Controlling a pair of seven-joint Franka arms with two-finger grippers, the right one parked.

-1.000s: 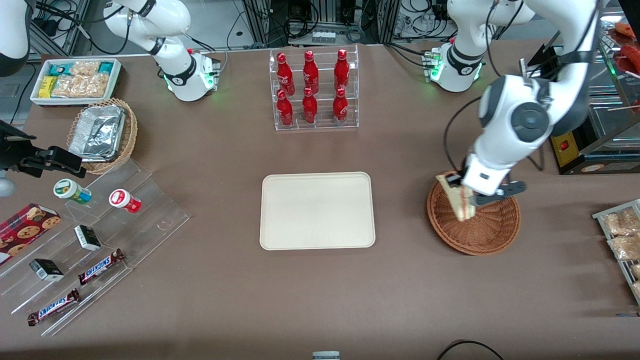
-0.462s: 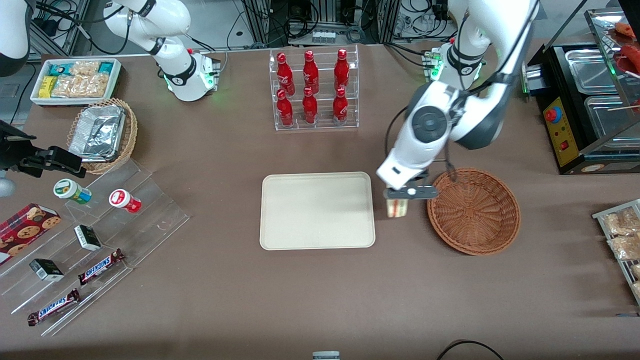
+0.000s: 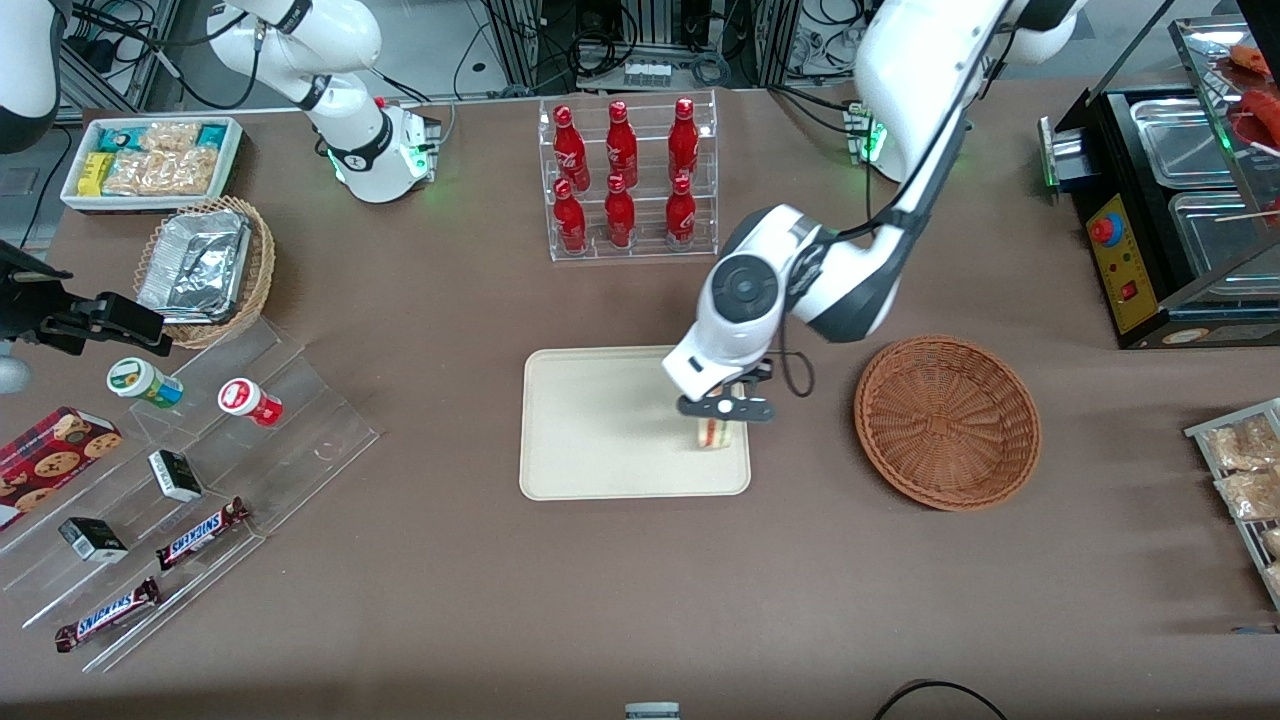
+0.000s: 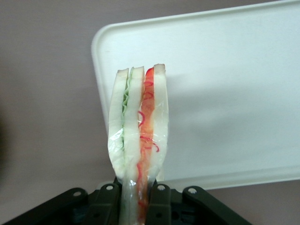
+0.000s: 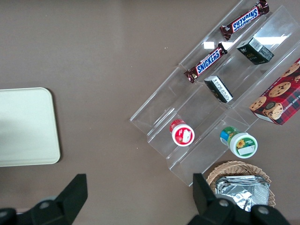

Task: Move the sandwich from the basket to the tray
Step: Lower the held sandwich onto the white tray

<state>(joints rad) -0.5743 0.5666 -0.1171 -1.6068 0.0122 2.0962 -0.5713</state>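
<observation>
My left gripper (image 3: 727, 409) hangs over the end of the cream tray (image 3: 600, 420) nearest the basket, shut on the sandwich (image 3: 716, 433). The wrist view shows the wrapped sandwich (image 4: 138, 136) pinched upright between the black fingers (image 4: 160, 204), its white bread slices with green and red filling pointing at the tray (image 4: 225, 84); part of it overhangs the tray's rim. The reddish-brown wicker basket (image 3: 947, 421) sits beside the tray toward the working arm's end, with nothing in it.
A clear rack of red bottles (image 3: 627, 180) stands farther from the front camera than the tray. Toward the parked arm's end are a clear stepped stand with snacks (image 3: 190, 470), a foil-lined tan basket (image 3: 205, 268) and a white snack bin (image 3: 152, 160). A metal counter unit (image 3: 1180, 210) flanks the working arm's end.
The gripper lifted the sandwich out of the basket and carried it sideways to above the tray's near end; the basket is now bare.
</observation>
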